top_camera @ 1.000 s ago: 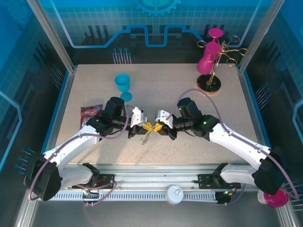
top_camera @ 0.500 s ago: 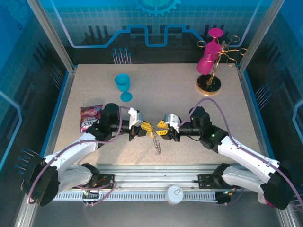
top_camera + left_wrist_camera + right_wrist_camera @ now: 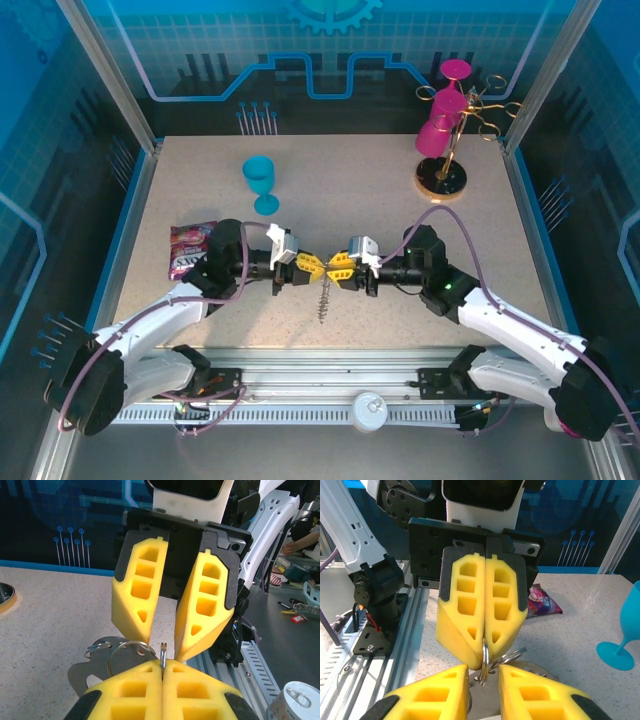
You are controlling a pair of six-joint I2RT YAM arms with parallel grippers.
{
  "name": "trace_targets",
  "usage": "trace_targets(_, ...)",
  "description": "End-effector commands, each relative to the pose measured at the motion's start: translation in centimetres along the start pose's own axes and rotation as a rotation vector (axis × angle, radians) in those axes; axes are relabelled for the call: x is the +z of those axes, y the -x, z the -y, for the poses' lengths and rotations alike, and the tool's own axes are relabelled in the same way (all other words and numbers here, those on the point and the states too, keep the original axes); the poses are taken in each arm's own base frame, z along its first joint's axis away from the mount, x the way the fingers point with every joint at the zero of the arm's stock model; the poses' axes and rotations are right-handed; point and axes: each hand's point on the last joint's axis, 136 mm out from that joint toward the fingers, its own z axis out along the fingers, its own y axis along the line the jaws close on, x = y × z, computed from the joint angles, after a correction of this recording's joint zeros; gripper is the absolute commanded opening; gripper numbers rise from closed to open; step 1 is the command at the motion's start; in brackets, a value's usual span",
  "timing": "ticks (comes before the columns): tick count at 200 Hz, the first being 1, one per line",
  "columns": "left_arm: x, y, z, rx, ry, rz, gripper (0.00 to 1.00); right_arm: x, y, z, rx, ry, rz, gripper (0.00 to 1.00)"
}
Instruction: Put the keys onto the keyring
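My left gripper (image 3: 309, 267) (image 3: 163, 666) is shut on the keyring's small metal split ring (image 3: 163, 649) (image 3: 484, 656), held edge-on above the table. Facing it, my right gripper (image 3: 338, 270) (image 3: 484, 673) is open, one finger on each side of that ring without touching it. A second ring (image 3: 129, 650) and a flat silver metal piece with holes (image 3: 82, 672) (image 3: 507, 697) hang from the ring. A thin chain (image 3: 322, 301) dangles below both grippers. I cannot make out the keys.
A blue goblet (image 3: 261, 181) stands at the back left, and a purple snack packet (image 3: 191, 249) lies by the left arm. The gold wire stand with magenta cups (image 3: 447, 132) is at the back right. A white can (image 3: 371, 409) sits on the front rail.
Over the last half second the grippers have stayed close together, tip to tip. The dangling chain has shifted slightly left.
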Motion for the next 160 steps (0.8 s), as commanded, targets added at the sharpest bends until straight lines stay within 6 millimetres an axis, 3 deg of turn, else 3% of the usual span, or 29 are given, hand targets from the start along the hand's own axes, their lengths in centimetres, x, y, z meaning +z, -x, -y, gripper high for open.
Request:
trace_targets(1, 0.2, 0.7, 0.8, 0.024, -0.044, 0.033, 0.0, 0.1, 1.1, 0.0, -0.01, 0.022, 0.051, 0.2)
trace_targets(43, 0.3, 0.9, 0.6, 0.021, -0.04, 0.046, 0.0, 0.4, 1.3, 0.2, -0.005, 0.026, 0.068, 0.13)
trace_targets(62, 0.3, 0.8, 0.2, 0.013, -0.029, 0.044, 0.0, 0.5, 1.5, 0.4, -0.007, 0.025, 0.069, 0.0)
trace_targets(87, 0.3, 0.2, -0.2, 0.009, 0.003, -0.002, 0.14, 0.3, 1.3, 0.6, -0.026, 0.008, 0.028, 0.0)
trace_targets(150, -0.2, -1.7, 0.1, 0.038, 0.0, -0.192, 0.22, -0.3, -1.9, 0.3, -0.04, 0.04, -0.269, 0.0)
trace_targets(160, -0.2, -1.7, 0.0, 0.042, 0.002, -0.202, 0.22, -0.3, -1.1, 0.5, -0.06, 0.042, -0.284, 0.0)
